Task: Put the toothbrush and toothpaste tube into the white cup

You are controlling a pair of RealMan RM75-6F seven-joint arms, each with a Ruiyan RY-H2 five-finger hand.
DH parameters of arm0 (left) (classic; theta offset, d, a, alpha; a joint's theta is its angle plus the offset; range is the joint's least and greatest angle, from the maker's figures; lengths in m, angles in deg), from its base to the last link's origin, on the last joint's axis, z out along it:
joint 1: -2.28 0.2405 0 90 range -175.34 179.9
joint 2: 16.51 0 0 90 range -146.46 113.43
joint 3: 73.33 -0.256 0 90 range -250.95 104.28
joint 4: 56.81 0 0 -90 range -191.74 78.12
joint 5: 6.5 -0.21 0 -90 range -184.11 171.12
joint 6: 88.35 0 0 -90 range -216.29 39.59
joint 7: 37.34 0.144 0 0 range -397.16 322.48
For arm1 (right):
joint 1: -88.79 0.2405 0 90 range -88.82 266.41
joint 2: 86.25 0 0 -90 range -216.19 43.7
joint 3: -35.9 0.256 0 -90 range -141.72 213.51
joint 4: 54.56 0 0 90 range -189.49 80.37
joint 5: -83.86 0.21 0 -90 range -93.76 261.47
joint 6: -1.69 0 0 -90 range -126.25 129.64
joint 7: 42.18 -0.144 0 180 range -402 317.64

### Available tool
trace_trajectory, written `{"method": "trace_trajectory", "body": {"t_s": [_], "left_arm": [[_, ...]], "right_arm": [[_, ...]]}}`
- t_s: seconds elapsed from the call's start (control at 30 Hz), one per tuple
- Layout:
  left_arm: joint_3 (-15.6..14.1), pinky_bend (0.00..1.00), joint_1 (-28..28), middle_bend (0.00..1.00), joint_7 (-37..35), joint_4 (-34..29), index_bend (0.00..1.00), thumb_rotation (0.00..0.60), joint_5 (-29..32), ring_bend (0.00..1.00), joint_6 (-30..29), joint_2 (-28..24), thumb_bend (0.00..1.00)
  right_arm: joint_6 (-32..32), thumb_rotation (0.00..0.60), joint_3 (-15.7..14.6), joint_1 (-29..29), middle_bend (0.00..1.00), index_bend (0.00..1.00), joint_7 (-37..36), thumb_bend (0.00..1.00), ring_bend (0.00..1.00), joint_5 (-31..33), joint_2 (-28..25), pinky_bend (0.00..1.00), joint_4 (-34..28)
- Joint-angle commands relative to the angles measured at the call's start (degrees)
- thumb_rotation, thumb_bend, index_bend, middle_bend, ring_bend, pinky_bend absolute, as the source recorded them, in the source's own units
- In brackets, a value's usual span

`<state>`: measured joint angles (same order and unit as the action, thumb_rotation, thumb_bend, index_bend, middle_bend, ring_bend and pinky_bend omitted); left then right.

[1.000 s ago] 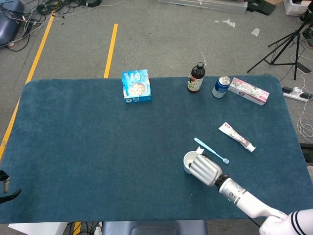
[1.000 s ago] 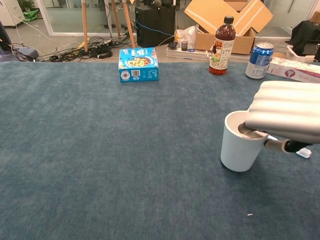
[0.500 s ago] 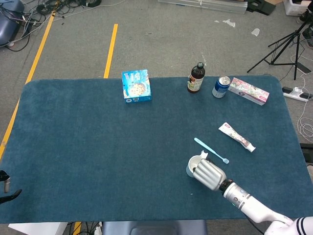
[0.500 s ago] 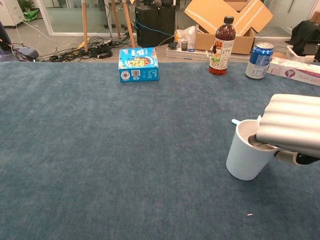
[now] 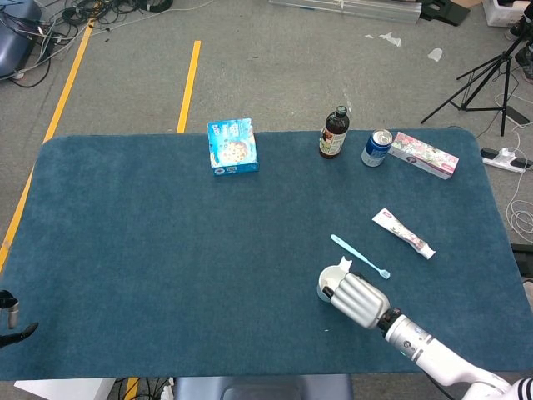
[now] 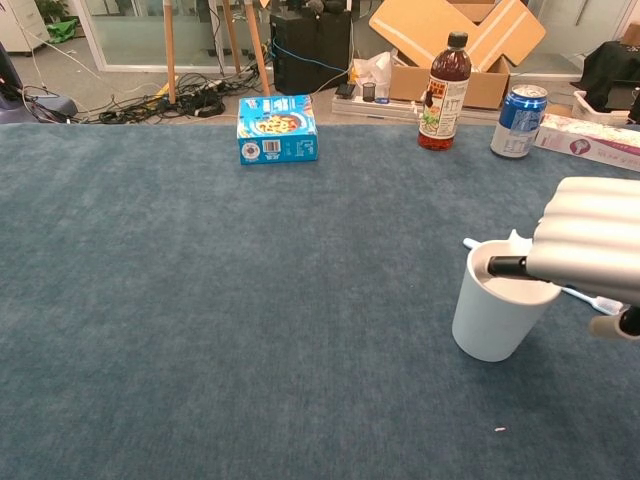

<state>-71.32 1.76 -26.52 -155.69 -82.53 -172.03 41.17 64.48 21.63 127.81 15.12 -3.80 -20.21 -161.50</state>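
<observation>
Chest view: white cup [image 6: 493,318] (upright) holds nothing.

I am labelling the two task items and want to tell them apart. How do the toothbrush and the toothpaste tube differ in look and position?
The toothbrush is thin and light blue; the toothpaste tube is wider, flat and white with print. The toothbrush lies closer to the white cup; the tube lies farther right. Both lie flat on the blue table, slanting the same way, outside the cup.

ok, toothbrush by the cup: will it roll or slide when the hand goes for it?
The toothbrush lies flat on the blue cloth, thin and low, so probably hard to pinch. It looks like light plastic, likelier to skid than roll. The white cup close by may get bumped.
</observation>
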Motion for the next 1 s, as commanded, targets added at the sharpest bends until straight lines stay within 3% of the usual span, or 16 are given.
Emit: {"method": "trace_trajectory", "body": {"t_s": [0.03, 0.27, 0.43, 0.73, 1.0], "left_arm": [[0.0, 0.39, 0.0, 0.54, 0.0, 0.0, 0.82, 0.6, 0.1, 0.43, 0.0, 0.0, 0.0], [-0.2, 0.39, -0.2, 0.54, 0.4, -0.1, 0.82, 0.6, 0.0, 0.43, 0.4, 0.1, 0.0], [-0.2, 0.39, -0.2, 0.54, 0.6, -0.1, 0.82, 0.6, 0.1, 0.43, 0.5, 0.2, 0.0], [-0.3, 0.39, -0.4, 0.54, 1.0, -0.1, 0.82, 0.6, 0.1, 0.43, 0.8, 0.5, 0.0], [-0.3, 0.39, -0.4, 0.54, 0.6, 0.0, 0.82, 0.6, 0.0, 0.43, 0.6, 0.5, 0.0]], "right_arm": [[2.2, 0.6, 0.0, -1.5, 1.0, 0.19, -2.2, 0.03, 1.0, -3.4, -2.1, 1.0, -1.8], [8.5, 0.6, -0.2, -4.9, 1.0, 0.19, -8.9, 0.03, 1.0, -11.4, -7.5, 1.0, -4.2], [12.6, 0.6, 0.5, -7.5, 1.0, 0.19, -16.1, 0.07, 1.0, -13.7, -11.2, 1.0, -3.8], [11.3, 0.6, 4.5, -9.0, 1.0, 0.2, -27.3, 0.39, 1.0, -8.5, -12.5, 1.0, 1.7], [2.6, 0.6, 8.2, -6.5, 1.0, 0.21, -37.1, 0.62, 1.0, -2.7, -10.0, 1.0, 7.2]]}}
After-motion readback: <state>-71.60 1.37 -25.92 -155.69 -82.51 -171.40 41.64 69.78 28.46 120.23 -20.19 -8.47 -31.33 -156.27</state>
